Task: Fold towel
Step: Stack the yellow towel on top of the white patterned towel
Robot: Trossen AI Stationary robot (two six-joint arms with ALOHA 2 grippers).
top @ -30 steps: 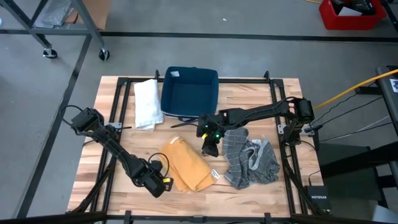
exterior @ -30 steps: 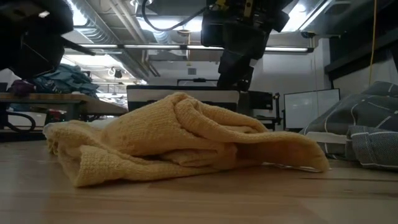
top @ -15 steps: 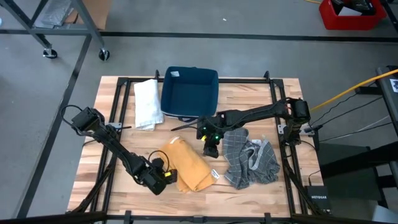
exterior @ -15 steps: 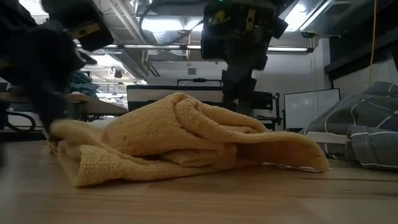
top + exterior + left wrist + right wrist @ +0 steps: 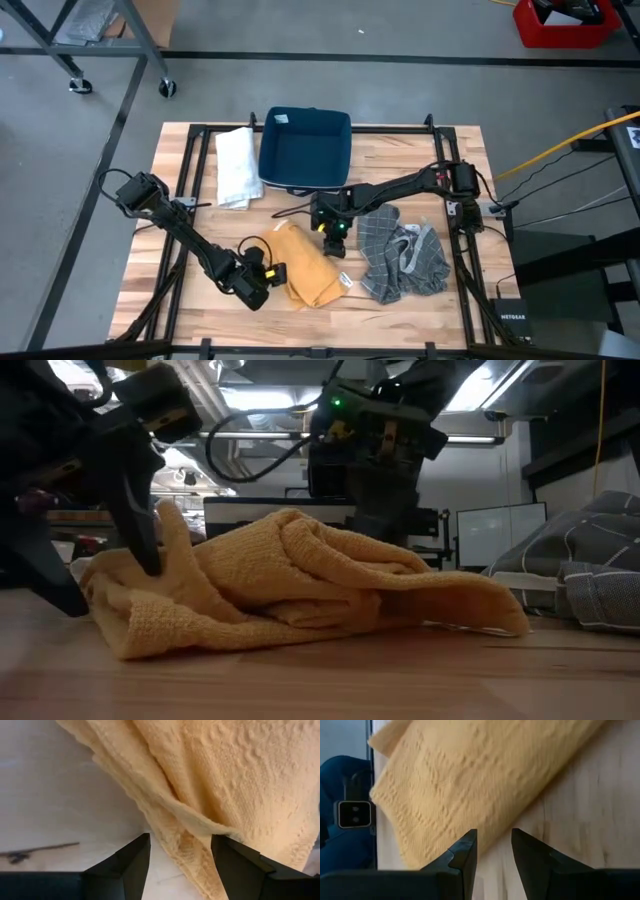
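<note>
Wooden table carrying, in descending size: a dark blue bin at the far edge; a grey checked cloth bunched at the right; the yellow towel, the task's object, crumpled near the front centre; and a folded white towel just left of the bin. In the low view the yellow towel lies in a loose heap on the boards, with the grey cloth at the right margin. The left gripper is at the towel's left edge, its jaws half open with a raised fold of the knit lying between the fingers but not pinched. The right gripper hovers beside the towel's far right edge, jaws parted narrowly and empty, fingers over the towel's border and bare wood.
</note>
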